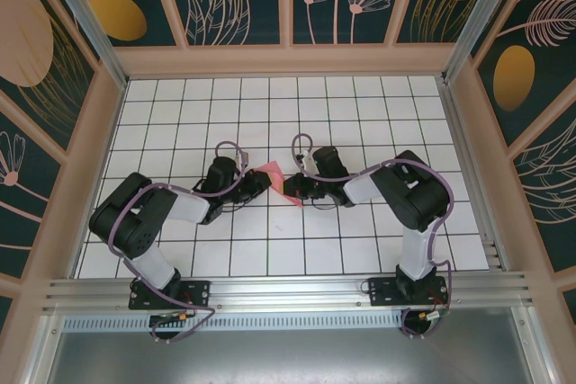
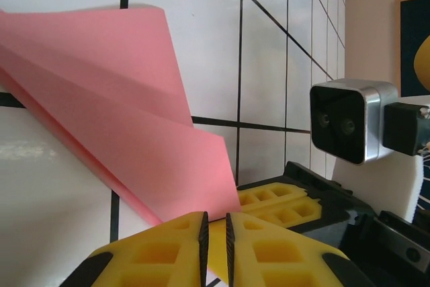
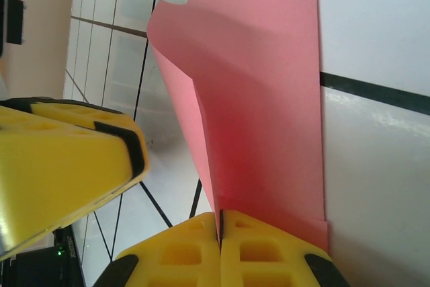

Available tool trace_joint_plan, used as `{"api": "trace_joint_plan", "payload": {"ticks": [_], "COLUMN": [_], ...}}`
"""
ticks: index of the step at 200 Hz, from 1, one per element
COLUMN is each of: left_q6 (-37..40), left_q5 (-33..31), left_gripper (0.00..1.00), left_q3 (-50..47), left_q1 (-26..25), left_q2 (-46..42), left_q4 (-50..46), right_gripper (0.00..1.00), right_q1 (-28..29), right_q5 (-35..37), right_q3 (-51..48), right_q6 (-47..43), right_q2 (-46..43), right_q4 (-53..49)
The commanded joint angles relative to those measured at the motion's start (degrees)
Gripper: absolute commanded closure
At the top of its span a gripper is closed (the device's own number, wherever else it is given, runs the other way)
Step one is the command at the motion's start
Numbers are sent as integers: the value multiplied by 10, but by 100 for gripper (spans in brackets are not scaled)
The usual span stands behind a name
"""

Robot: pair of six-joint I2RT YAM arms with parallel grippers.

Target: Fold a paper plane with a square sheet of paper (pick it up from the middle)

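Few folds in the paper (image 3: 269, 99), no plane yet; right tool (image 3: 220, 223) pinches it, left tool (image 2: 215, 223) narrow, grip unclear.

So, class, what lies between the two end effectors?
The creased pink paper, between the left end effector and the right end effector, in the top view.

Tiled table (image 1: 360, 114), folded pink paper (image 1: 273, 171) at centre, left end effector (image 1: 262, 183) and right end effector (image 1: 293, 188) at it
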Motion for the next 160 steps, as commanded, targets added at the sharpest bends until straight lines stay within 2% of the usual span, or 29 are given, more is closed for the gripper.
{"api": "trace_joint_plan", "payload": {"ticks": [1,94,160], "left_q6": [-2,3,4], "left_q5": [13,24,20], "left_gripper": [83,83,85], "left_q3": [14,26,39], "left_q1": [-5,-6,-6], "left_q2": [11,47,73], "left_q4": [25,50,31], "right_gripper": [95,93,92], "right_q1": [-6,-8,-7], "right_q5": [-8,-13,-8], "right_q3": [-8,-1,6], "right_q6": [17,11,-3], "right_q2": [-7,3,6], "right_q4": [15,-6,-28]}}
